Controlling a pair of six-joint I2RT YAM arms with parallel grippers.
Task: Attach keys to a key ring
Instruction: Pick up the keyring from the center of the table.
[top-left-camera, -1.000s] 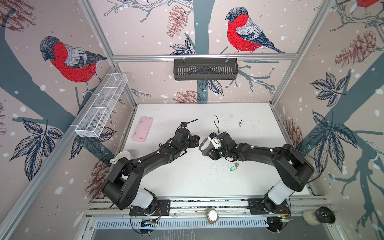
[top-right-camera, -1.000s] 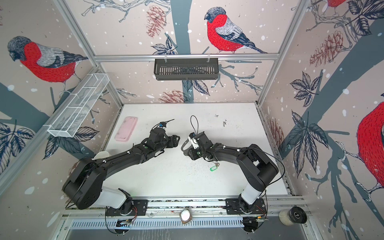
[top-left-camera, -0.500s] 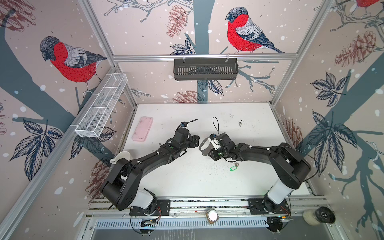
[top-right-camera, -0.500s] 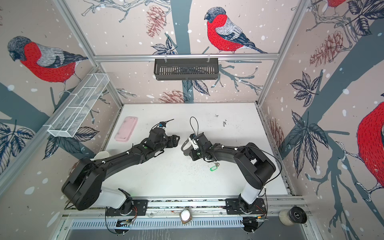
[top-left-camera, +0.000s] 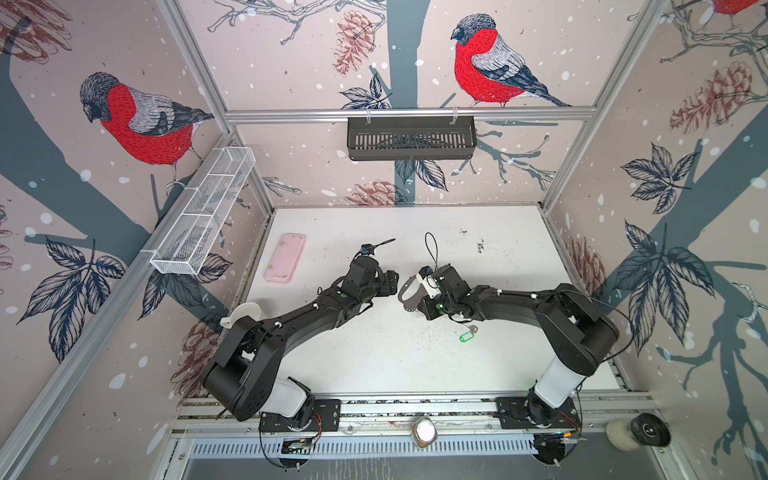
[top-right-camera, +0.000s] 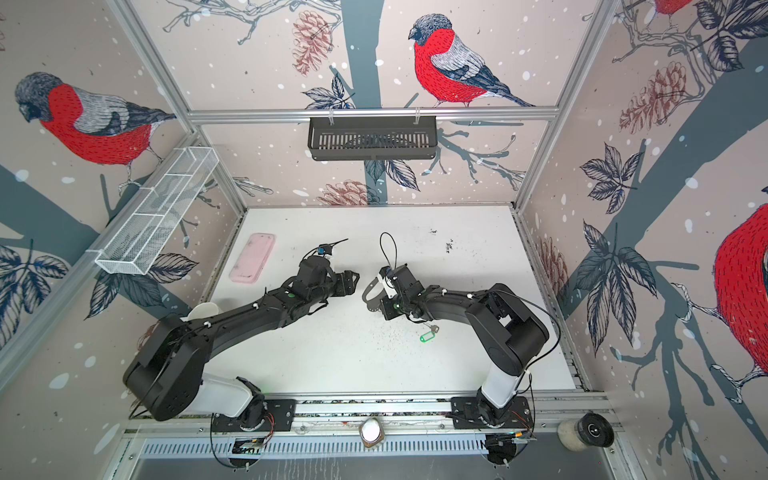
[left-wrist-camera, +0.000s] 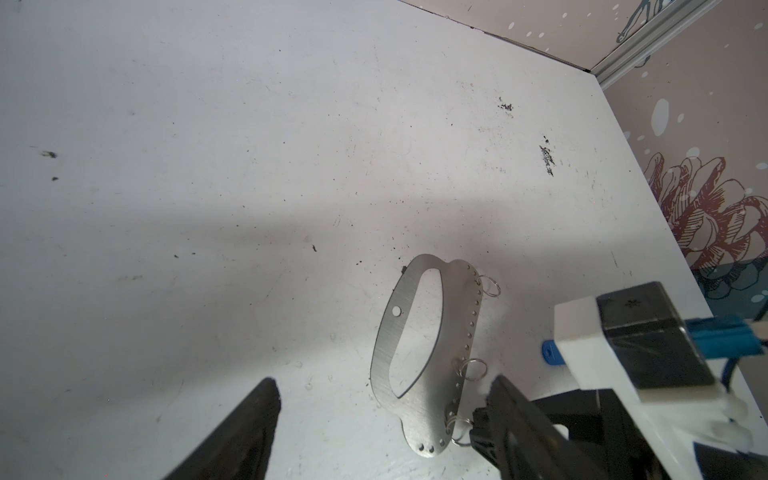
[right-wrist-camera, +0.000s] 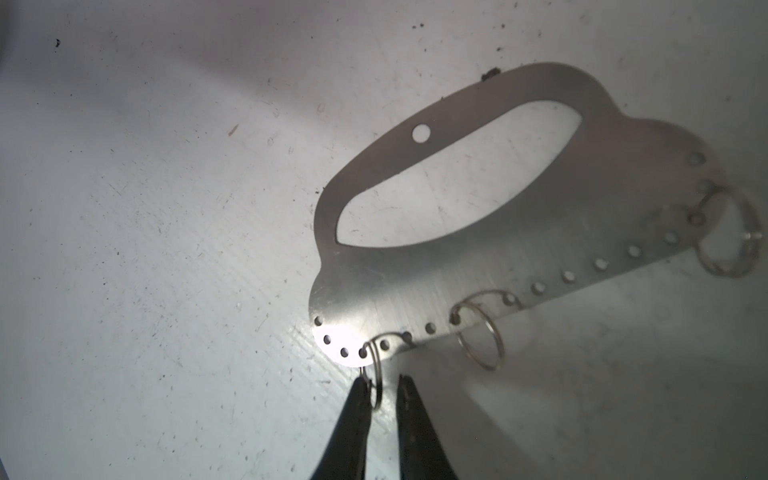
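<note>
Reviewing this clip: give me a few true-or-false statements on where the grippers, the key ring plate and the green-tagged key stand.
1. The left gripper is wide open and holds nothing. True.
2. The key ring plate is lifted clear of the table. False: it rests on the table.
3. The right gripper has its tips on either side of a small wire ring at one end of the plate. True.
4. The green-tagged key hangs from the plate. False: it lies on the table, apart from the plate.
5. The pink case lies on the table, clear of both arms. True.
</note>
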